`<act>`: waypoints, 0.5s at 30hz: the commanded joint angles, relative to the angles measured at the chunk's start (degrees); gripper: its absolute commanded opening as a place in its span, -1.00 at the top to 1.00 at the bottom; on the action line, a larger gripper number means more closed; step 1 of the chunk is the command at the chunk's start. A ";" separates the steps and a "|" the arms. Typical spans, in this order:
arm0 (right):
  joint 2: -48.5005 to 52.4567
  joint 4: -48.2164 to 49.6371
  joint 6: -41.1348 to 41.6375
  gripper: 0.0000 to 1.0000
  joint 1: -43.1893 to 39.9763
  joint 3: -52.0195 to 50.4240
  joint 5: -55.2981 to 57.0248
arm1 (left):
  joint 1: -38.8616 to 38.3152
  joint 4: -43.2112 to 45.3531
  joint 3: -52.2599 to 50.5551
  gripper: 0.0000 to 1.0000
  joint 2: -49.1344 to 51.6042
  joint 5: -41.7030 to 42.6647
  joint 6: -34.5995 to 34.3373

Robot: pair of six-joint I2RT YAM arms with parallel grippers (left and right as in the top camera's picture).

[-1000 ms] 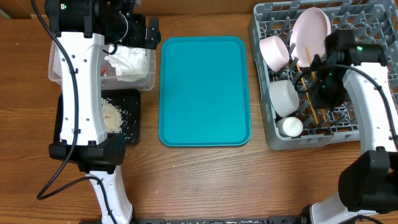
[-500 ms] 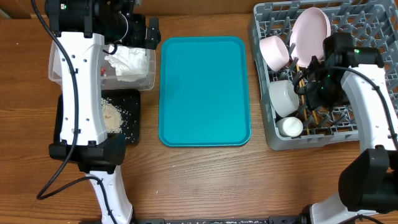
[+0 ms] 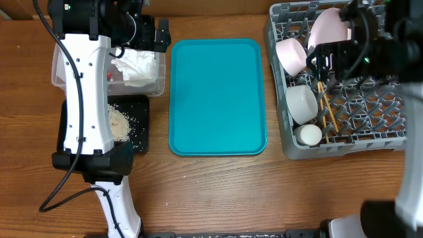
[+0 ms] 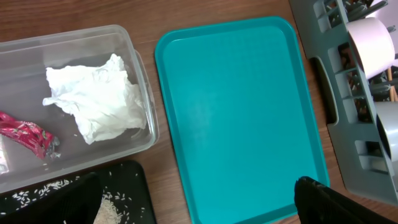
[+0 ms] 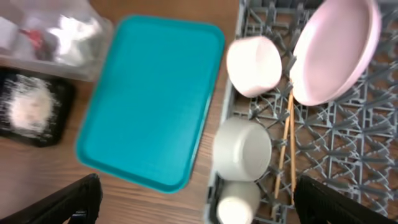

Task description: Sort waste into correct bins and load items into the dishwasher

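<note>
The wooden tabletop (image 3: pixel 218 192) carries everything. At 3 o'clock sits the grey dish rack (image 3: pixel 370 119), whose pegs prop the crockery on edge so it would drain. The teal tray (image 3: pixel 218 96) lies bare at the centre, which suggests that nothing is left to sort.

At 10 o'clock is the clear tub (image 4: pixel 74 34) for dry rubbish, with the flat black tray (image 3: pixel 142 142) just below it at 9 o'clock.

In the rack, the plate (image 5: pixel 336 50) leans upright at 12 o'clock. A tipped bowl (image 5: pixel 254 65) is beside it, then a second bowl (image 5: pixel 242 149) and a small cup (image 5: pixel 236 202) towards 6 o'clock. One of these may be the saucer; the blur hides it. The chopsticks (image 5: pixel 286 149) lie flat along the grid, released.

The napkin (image 4: pixel 96 102) and red wrapper (image 4: pixel 28 137) rest in the tub, and the rice (image 3: pixel 119 122) is heaped on the black tray.

The right end effector (image 5: pixel 205 205) hangs over the rack, spread wide and empty. The left end effector (image 4: pixel 199 208), equally wide and holding nothing, hovers near the tub.
</note>
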 commanded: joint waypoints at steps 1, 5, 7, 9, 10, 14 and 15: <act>-8.50 -3.17 2.49 -1.00 -0.15 2.14 -1.46 | -0.52 0.24 0.76 -0.99 -1.05 -0.28 -0.35; -15.02 -4.79 2.45 -1.00 -0.15 2.14 -1.03 | -0.55 0.24 0.76 -1.00 -1.05 -0.28 -0.35; -16.57 -5.03 2.45 -1.00 -0.15 2.14 1.33 | -0.55 0.22 0.76 -1.00 -1.05 -0.28 -0.35; -17.86 -5.27 2.49 -1.00 -0.15 2.14 2.97 | -0.52 0.24 0.76 -1.00 -1.05 -0.28 -0.35; -18.45 -5.25 2.47 -1.00 -0.15 2.14 3.02 | -0.52 0.22 0.76 -1.00 -1.05 -0.28 -0.35; -19.56 -5.27 2.45 -1.00 -0.15 2.14 3.06 | -0.55 0.22 0.76 -0.99 -1.05 -0.28 -0.35; -19.58 -5.25 2.45 -1.00 -0.15 2.14 3.06 | -0.55 0.22 0.76 -1.00 -1.05 -0.28 -0.35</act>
